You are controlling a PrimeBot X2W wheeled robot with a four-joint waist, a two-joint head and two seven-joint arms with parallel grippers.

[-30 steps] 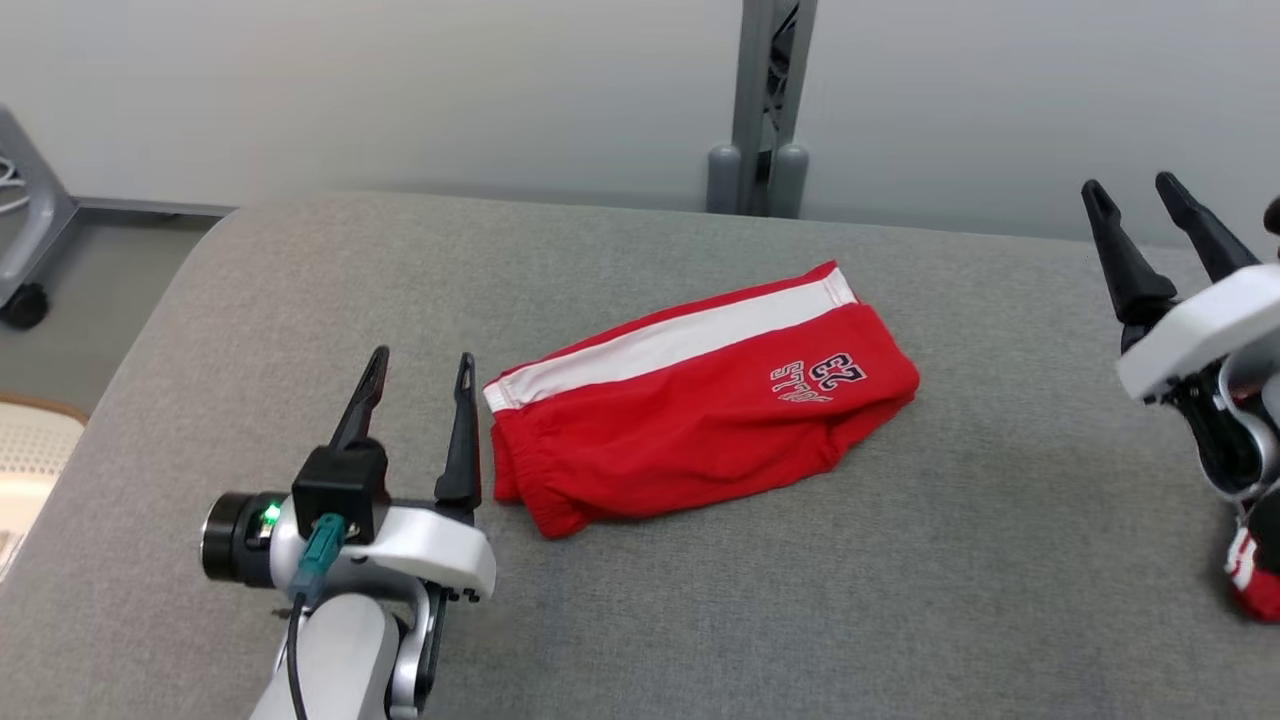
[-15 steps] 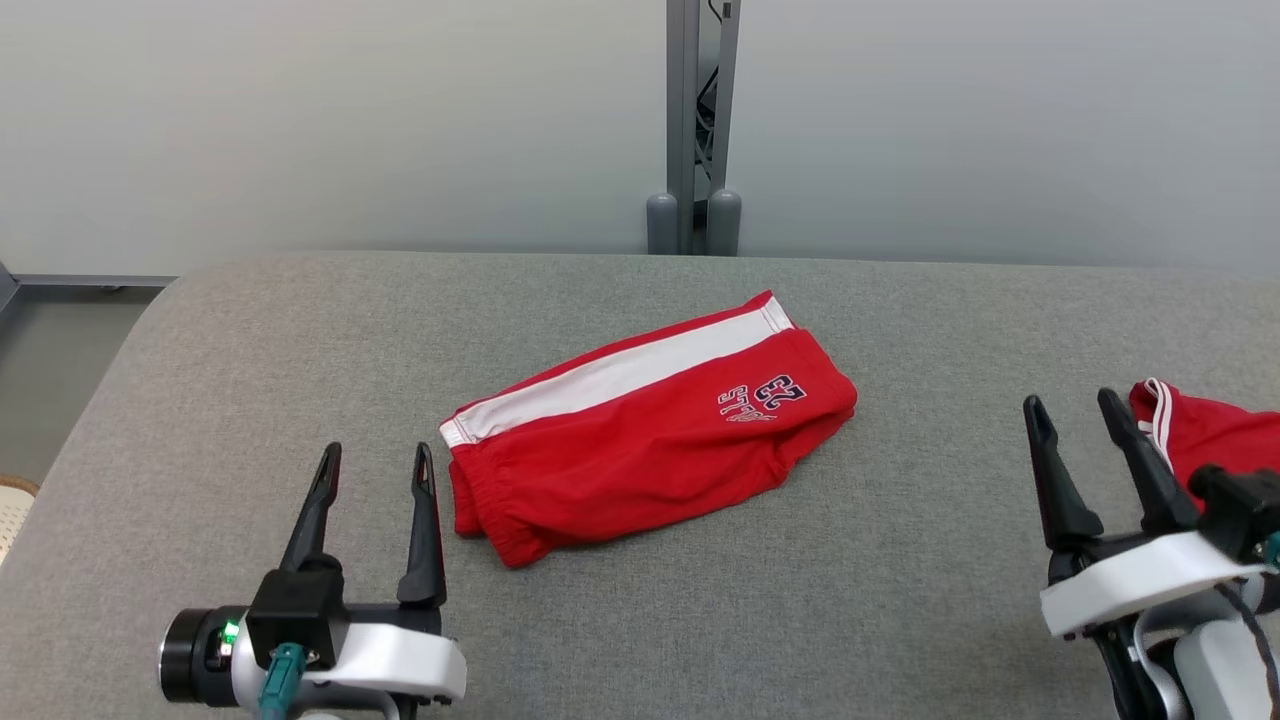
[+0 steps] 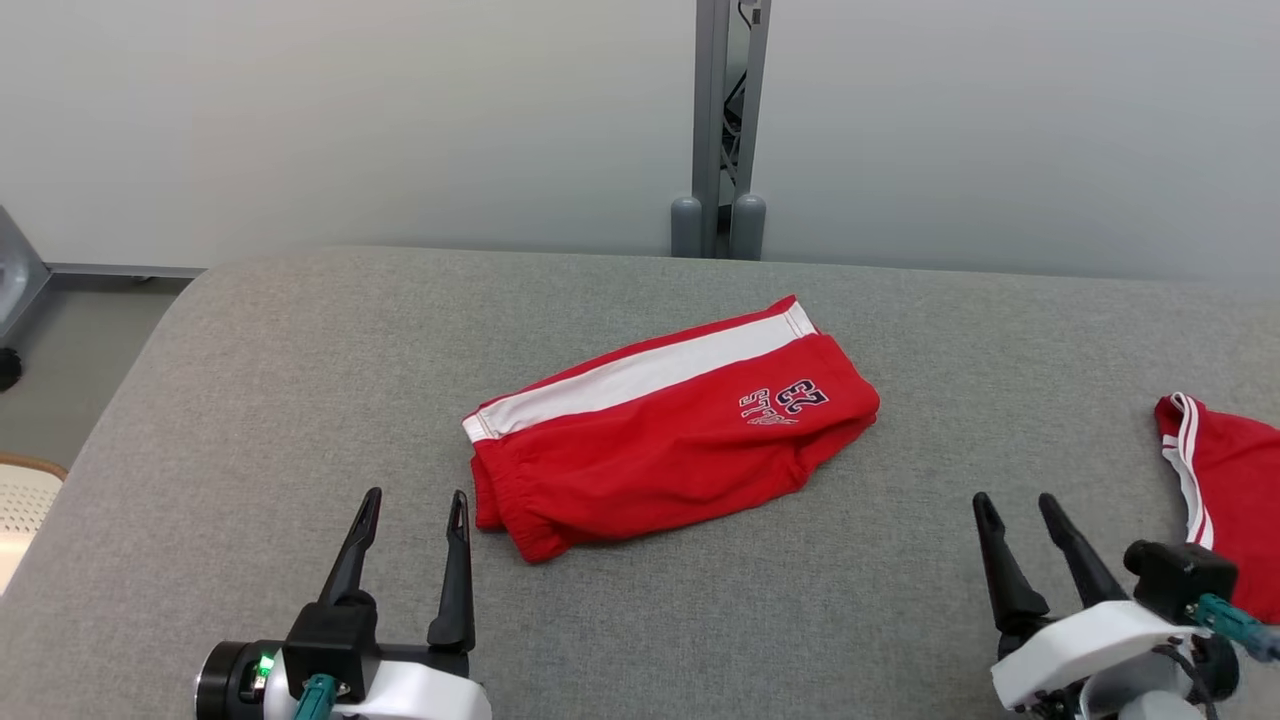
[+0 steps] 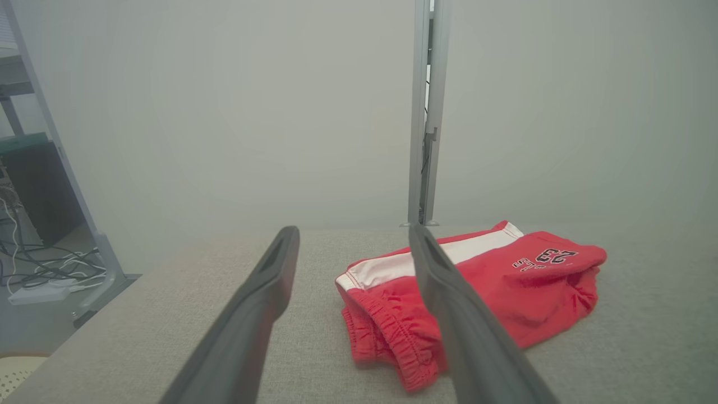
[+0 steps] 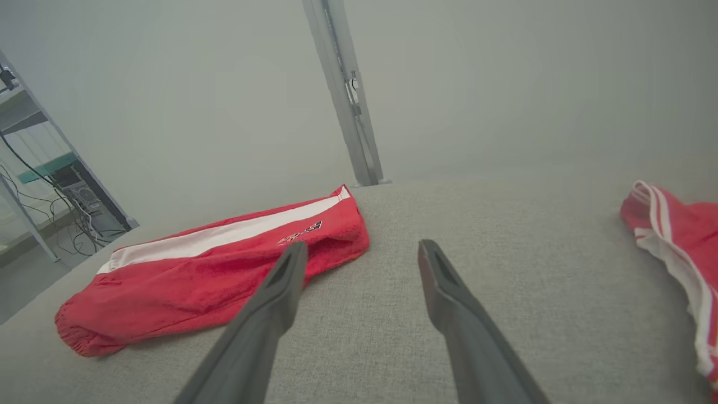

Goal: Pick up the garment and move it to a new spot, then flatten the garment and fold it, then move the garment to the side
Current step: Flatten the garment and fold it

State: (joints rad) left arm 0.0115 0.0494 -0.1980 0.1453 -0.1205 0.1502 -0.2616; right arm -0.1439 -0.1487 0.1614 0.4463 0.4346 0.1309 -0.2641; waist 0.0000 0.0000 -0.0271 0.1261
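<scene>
The garment (image 3: 675, 425), a pair of red shorts, is found lying near the middle of the head view on the grey padded surface (image 3: 300, 380). It is stretched on a diagonal from lower left to upper right, with a white stripe (image 3: 640, 375) run along its upper edge and a dark number print (image 3: 790, 400) set near its right end. Its gathered waistband end is turned toward the lower left, and in the left wrist view two layers are seen stacked there. The left hand (image 3: 416, 494) is caught at the lower left of the frame, fingers spread wide and pointed up the picture, with nothing held between them. It is placed just beside the garment's lower-left corner, though no contact is shown. Over at the lower right, the right hand (image 3: 1015, 498) is seen spread and empty too, well apart from the garment. A second red garment (image 3: 1225, 480) with white trim is spotted at the right edge, cut off by the frame, near the right hand. A grey post (image 3: 725, 120) is seen standing behind the surface at the upper middle, against a pale wall (image 3: 300, 100).
</scene>
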